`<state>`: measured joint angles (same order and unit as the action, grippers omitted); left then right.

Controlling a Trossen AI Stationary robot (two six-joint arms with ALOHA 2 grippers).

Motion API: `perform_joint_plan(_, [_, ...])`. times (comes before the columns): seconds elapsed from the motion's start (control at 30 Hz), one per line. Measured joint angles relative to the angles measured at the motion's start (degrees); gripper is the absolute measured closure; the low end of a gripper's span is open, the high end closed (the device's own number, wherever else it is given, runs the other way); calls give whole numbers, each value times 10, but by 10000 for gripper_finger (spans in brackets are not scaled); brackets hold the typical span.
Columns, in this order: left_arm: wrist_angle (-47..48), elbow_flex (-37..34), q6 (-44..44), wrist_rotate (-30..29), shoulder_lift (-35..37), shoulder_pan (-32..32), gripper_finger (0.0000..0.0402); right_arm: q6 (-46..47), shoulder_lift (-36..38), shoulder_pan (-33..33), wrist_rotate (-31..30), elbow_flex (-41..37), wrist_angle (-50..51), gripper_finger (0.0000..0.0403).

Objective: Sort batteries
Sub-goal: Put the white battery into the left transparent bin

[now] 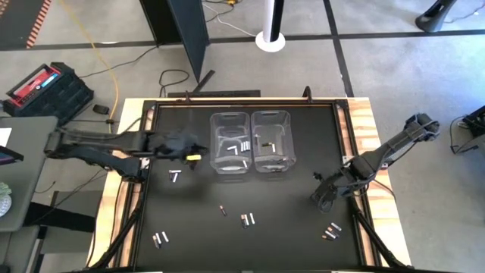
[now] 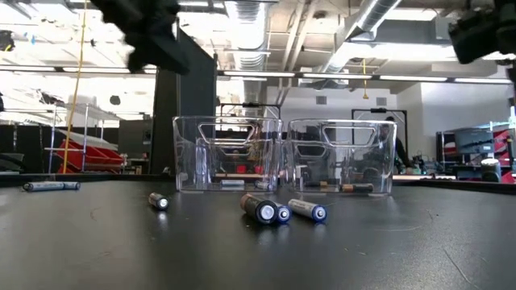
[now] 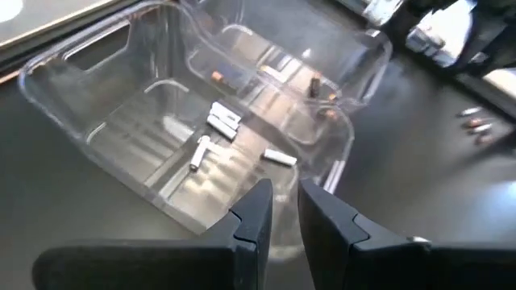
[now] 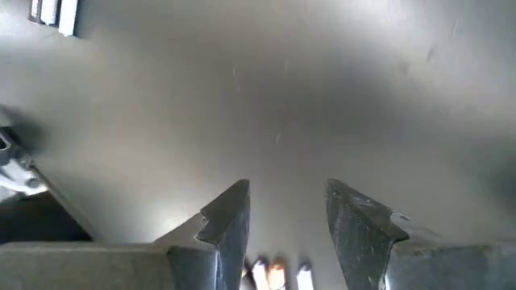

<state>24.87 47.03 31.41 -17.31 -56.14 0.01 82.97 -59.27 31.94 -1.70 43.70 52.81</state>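
Note:
Two clear bins stand side by side at the table's far middle: the left bin (image 1: 229,130) holds several silvery-white batteries (image 3: 223,122), and the right bin (image 1: 271,130) holds dark ones (image 3: 316,84). Loose batteries lie on the black mat (image 1: 176,176) (image 1: 248,219) (image 1: 331,231) (image 2: 266,211). My left gripper (image 1: 194,155) is raised just left of the left bin, its fingers (image 3: 260,211) almost together. My right gripper (image 1: 322,196) hovers open over the mat's right side, with batteries (image 4: 278,275) below its fingers. My left gripper holds nothing at its fingertips; the yellowish patch in the high view is part of the gripper. The empty gripper is lifted clear of the mat, beside the left bin's left wall. The wrist view shows no battery between the fingers.
The mat sits inside a black frame (image 1: 342,136) on a wooden table. More batteries lie near the near edge (image 1: 160,239) and in the middle (image 1: 223,210). Bare mat lies between the bins and these batteries. A toolbox (image 1: 45,87) lies on the floor beyond the table.

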Motion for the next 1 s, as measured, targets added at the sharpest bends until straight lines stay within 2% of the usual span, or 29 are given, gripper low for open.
perform_joint_plan(0.17, [12,-53,19,-1,94,-22,345,78,-1,17,34,0,5,223])
perform_joint_plan(0.27, [27,-75,19,-1,130,-29,345,113,-9,26,42,0,20,223])
perform_joint_plan(0.37, [47,-92,20,-1,152,-31,345,136,-31,24,81,0,25,223])
perform_joint_plan(0.5, [88,-96,23,1,158,-31,345,142,-84,24,132,0,-2,223])
perform_joint_plan(0.67, [107,-96,23,4,156,-31,345,130,-153,24,226,2,-6,223])
perform_joint_plan(1.0, [106,-96,31,5,156,-31,345,72,-242,37,249,37,-26,223])
